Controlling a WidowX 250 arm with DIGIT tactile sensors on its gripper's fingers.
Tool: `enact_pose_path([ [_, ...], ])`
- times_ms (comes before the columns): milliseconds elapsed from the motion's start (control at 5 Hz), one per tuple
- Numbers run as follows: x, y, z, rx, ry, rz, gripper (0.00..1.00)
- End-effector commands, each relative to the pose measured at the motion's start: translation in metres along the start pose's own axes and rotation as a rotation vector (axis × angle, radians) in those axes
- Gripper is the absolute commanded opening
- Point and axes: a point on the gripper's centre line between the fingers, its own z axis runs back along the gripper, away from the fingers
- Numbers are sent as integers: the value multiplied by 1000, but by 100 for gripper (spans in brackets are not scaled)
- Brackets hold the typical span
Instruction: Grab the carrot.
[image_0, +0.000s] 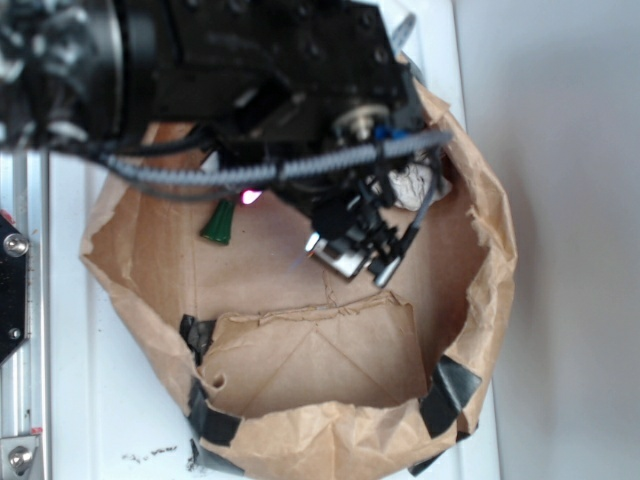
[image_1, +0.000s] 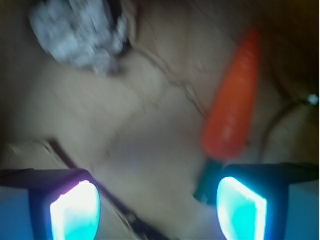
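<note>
The carrot (image_1: 232, 100) lies on the brown paper, orange and glossy, with its point away from me. Its dark green stem (image_1: 207, 180) sits just inside my right pad (image_1: 240, 207). My gripper (image_1: 157, 207) is open, its glowing pads wide apart with the stem and paper between them. The orange body lies ahead of the pads, not between them. In the exterior view only the carrot's green stem (image_0: 220, 222) shows; the black arm (image_0: 280, 80) hides the orange body.
The brown paper bag (image_0: 150, 320) is rolled down into a shallow bowl with raised, taped walls all round. A crumpled white paper ball (image_1: 80, 30) lies at the far left of the wrist view, and the paper ball (image_0: 410, 185) shows behind cables in the exterior view.
</note>
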Motion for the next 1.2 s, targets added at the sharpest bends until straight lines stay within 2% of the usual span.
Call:
enact_pose_path([
  [0, 25, 20, 2, -27, -59, 12, 100],
  [400, 31, 41, -3, -32, -95, -10, 100],
  [600, 31, 49, -7, -61, -132, 4, 100],
  [1000, 31, 53, -30, -32, -134, 53, 100],
])
